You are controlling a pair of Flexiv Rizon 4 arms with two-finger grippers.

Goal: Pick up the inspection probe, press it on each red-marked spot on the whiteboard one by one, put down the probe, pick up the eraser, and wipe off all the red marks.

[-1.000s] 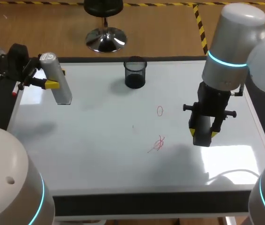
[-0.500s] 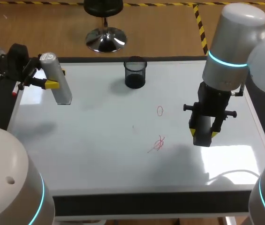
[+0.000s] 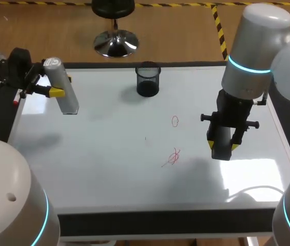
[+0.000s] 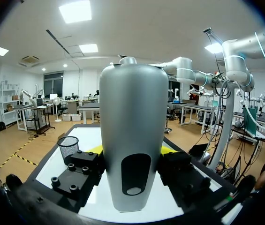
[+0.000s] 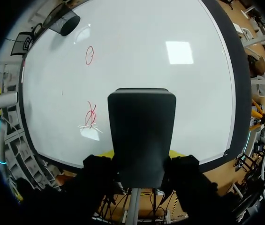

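The silver, bottle-shaped inspection probe (image 3: 65,90) hangs over the left edge of the whiteboard (image 3: 103,159), and my left gripper (image 3: 61,85) is shut on it. In the left wrist view the probe (image 4: 133,136) stands between the fingers (image 4: 86,165) and fills the middle. My right gripper (image 3: 221,146) is shut on the black eraser (image 3: 220,139), held well above the board to the right of the red scribble (image 3: 173,157). A red oval (image 3: 175,121) lies farther back. The right wrist view shows the eraser (image 5: 141,136), the scribble (image 5: 90,115) beside it and the oval (image 5: 89,55) ahead.
A black mesh cup (image 3: 148,79) stands at the board's back edge, near the middle. A tiny dark speck (image 3: 145,138) marks the board left of the red marks. A dark frame (image 3: 160,223) borders the board's near edge.
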